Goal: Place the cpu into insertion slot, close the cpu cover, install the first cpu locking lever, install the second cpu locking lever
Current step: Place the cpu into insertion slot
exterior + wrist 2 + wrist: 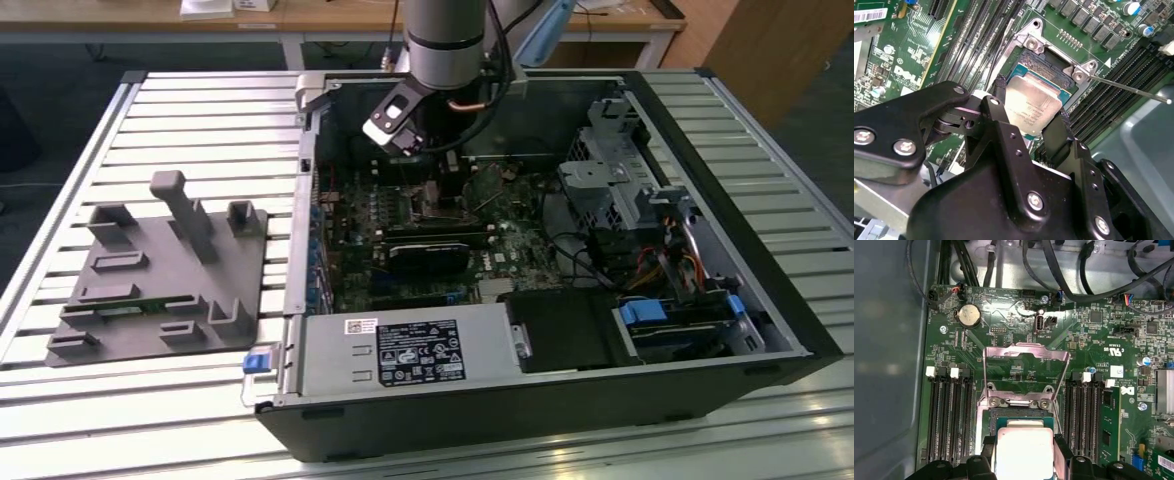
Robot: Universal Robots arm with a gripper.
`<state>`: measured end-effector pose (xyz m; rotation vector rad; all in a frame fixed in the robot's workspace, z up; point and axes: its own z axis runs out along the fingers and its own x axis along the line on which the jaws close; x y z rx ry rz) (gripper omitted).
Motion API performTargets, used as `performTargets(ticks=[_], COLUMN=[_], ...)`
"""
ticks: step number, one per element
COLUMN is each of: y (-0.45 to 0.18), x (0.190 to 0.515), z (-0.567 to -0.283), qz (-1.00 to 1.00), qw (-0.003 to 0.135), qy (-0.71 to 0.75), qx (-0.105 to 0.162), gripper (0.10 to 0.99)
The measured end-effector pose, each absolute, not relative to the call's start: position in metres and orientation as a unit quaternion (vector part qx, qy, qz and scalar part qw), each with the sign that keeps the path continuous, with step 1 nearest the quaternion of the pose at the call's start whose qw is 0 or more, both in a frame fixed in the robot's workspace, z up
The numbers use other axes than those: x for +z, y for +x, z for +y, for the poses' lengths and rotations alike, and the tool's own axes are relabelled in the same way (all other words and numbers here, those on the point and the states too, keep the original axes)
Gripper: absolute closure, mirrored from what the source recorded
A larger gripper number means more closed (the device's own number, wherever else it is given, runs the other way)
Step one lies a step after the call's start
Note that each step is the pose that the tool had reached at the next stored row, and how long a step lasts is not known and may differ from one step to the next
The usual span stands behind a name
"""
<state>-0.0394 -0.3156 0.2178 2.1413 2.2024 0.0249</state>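
Note:
The cpu [1035, 102] is a silver-grey square chip, and my gripper [1030, 104] is shut on it, one black finger on each side. It sits directly over the insertion slot [1046, 61], whose dark recess shows just past the chip's far edge. I cannot tell whether the chip touches the slot. In the first wrist view the cpu [1023, 452] lies between the fingertips [988, 449], with the cpu cover [1026, 351] standing open as a silvery frame behind the insertion slot [1019, 414]. A thin locking lever [1126, 88] sticks out unlatched. In the exterior view the gripper [420, 165] is inside the computer case.
Long black memory slots [949, 415] flank the socket on both sides. Cables [1054, 270] run along the case wall behind the board. A black card [430, 243], drive cages [607, 180] and the power supply [400, 352] crowd the case. A grey fixture [167, 275] stands outside on the slatted table.

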Motion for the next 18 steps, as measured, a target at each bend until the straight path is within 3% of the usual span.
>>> performTargets(ticks=[18], y=[-0.039], x=[0.203], z=[-0.315], qz=[0.713], qw=[0.035], qy=[0.700], qx=[0.008], gripper=[0.545])
